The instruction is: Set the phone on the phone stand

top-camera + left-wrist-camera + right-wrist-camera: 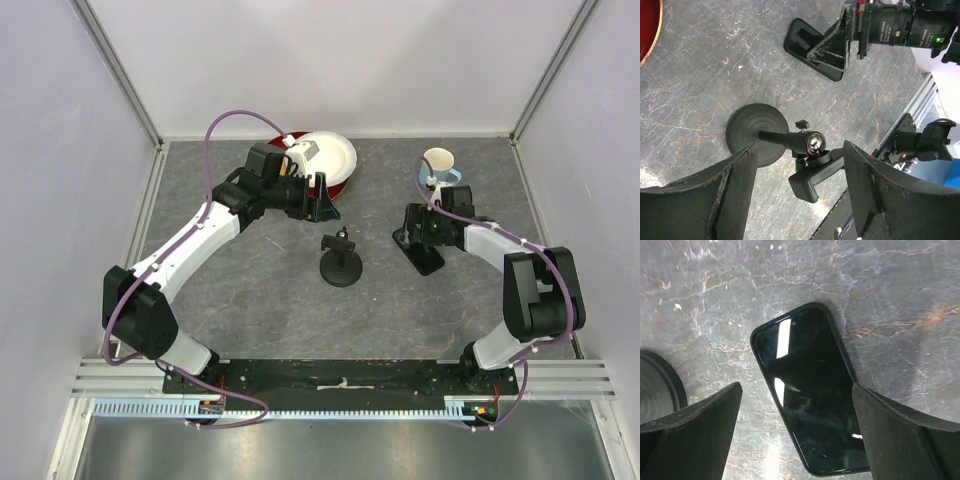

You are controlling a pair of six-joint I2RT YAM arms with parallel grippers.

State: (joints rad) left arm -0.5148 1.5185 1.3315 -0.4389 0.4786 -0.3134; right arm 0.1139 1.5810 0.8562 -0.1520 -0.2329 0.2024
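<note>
The phone (807,390) lies flat and face up on the grey table; it also shows in the top view (428,258) and the left wrist view (802,42). My right gripper (797,390) is open, one finger on each side of the phone's width and just above it; it shows in the top view (412,232) too. The phone stand (340,262) is upright mid-table, left of the phone, its clamp head (815,172) empty over the disc base (747,132). My left gripper (797,150) is open and empty, hovering behind the stand (322,207).
A red plate (335,187) with a white bowl (325,153) on it sits at the back centre behind my left gripper. A blue mug (440,168) stands at the back right, close to my right arm. White walls enclose the table.
</note>
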